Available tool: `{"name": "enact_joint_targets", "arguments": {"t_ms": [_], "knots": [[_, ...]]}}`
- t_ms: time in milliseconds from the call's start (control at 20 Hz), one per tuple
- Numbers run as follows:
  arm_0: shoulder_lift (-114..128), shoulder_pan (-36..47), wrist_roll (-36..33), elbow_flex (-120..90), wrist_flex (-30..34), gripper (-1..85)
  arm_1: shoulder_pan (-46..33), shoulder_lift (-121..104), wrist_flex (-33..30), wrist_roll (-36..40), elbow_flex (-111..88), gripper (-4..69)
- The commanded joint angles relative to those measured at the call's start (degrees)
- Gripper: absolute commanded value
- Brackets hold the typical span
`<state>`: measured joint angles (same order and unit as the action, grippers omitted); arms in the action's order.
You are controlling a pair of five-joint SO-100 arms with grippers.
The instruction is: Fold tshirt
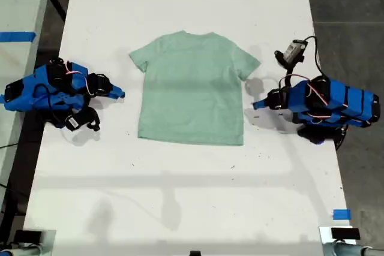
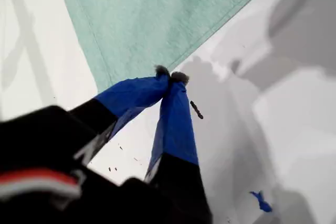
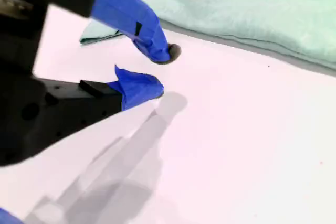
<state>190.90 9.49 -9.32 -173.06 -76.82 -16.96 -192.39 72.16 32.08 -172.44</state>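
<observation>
My first end effector (image 2: 170, 77), base cropped, pressed together, empty, beside tshirt (image 2: 157, 14) hem; my second end effector (image 3: 164, 71) slightly spread, empty, over bare surface (image 3: 252, 129).

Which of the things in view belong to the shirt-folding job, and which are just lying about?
For the job:
the tshirt, flat on the white table
my first gripper, shut
my second gripper, open

Lying about:
a blue tape piece by the table's edge, at the exterior view's right
a blue tape strip on the neighbouring surface
</observation>
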Motion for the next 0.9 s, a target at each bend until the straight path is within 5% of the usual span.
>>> {"name": "enact_joint_targets", "arguments": {"t_ms": [0, 550, 850], "knots": [[-0.2, 0.4, -0.7, 0.2, -4.0, 5.1, -0.5, -0.4, -1.0, 0.9, 0.6, 0.2], [-0.2, 8.3, -0.4, 0.1, -4.2, 6.2, -0.5, -0.4, -1.0, 0.8, 0.6, 0.2], [-0.2, -12.4, 1.1, 0.3, -4.5, 15.4, -0.5, -0.4, -1.0, 0.8, 0.6, 0.2]]}}
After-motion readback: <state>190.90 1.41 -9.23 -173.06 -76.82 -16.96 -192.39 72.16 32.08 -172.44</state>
